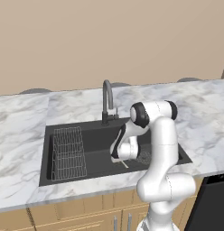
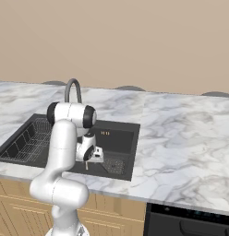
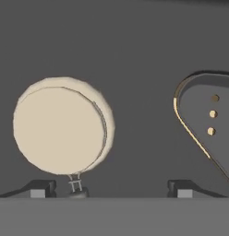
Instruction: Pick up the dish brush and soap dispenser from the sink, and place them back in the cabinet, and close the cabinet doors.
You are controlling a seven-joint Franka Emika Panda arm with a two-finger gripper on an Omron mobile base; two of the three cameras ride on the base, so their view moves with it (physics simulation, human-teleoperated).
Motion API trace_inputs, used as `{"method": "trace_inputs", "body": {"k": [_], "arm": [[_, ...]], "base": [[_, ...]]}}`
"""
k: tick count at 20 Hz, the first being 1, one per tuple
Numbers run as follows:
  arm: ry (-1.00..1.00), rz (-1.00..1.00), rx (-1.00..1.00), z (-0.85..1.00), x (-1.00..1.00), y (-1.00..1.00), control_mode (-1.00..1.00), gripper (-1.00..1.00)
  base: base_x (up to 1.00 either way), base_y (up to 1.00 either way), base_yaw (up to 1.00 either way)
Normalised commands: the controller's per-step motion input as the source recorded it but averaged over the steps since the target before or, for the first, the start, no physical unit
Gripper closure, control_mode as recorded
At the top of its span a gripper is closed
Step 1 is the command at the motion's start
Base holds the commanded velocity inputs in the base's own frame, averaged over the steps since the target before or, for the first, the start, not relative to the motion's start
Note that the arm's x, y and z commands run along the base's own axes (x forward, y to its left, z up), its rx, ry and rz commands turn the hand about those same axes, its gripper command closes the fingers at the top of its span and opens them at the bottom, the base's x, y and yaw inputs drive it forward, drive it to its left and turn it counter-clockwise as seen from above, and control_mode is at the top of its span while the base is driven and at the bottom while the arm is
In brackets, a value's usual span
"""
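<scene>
Pincer (image 3: 107, 189) spread wide, low inside sink (image 1: 93, 131); dish brush (image 3: 61, 126) head just beyond one fingertip; worktop (image 1: 23, 122) marble.

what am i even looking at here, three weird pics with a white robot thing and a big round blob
It is a simulated kitchen. The white arm reaches down into a black sink set in a marble counter, by a grey faucet. Two pictures come from cameras behind the arm, one on each side. The third looks out from the hand itself: the round cream blob is the head of a dish brush lying on the sink floor. The gripper hangs above it, its two dark fingers spread open, holding nothing. A wire rack sits at the sink's left.
</scene>
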Motion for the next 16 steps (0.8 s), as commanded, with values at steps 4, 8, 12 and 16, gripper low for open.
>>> {"method": "trace_inputs", "body": {"k": [4, 8, 12, 16], "arm": [[0.06, 0.0, 0.0, -0.2, 0.14, 0.18, -1.0, 1.0], [0.03, 0.0, 0.0, -0.04, 0.05, 0.05, -1.0, 1.0], [0.0, 0.0, 0.0, 0.0, 0.0, 0.0, -1.0, 1.0], [0.0, 0.0, 0.0, 0.0, 0.0, 0.0, -1.0, 1.0]], "base": [[0.0, 0.0, 0.0], [0.0, 0.0, 0.0], [0.0, 0.0, 0.0], [0.0, 0.0, 0.0]]}}
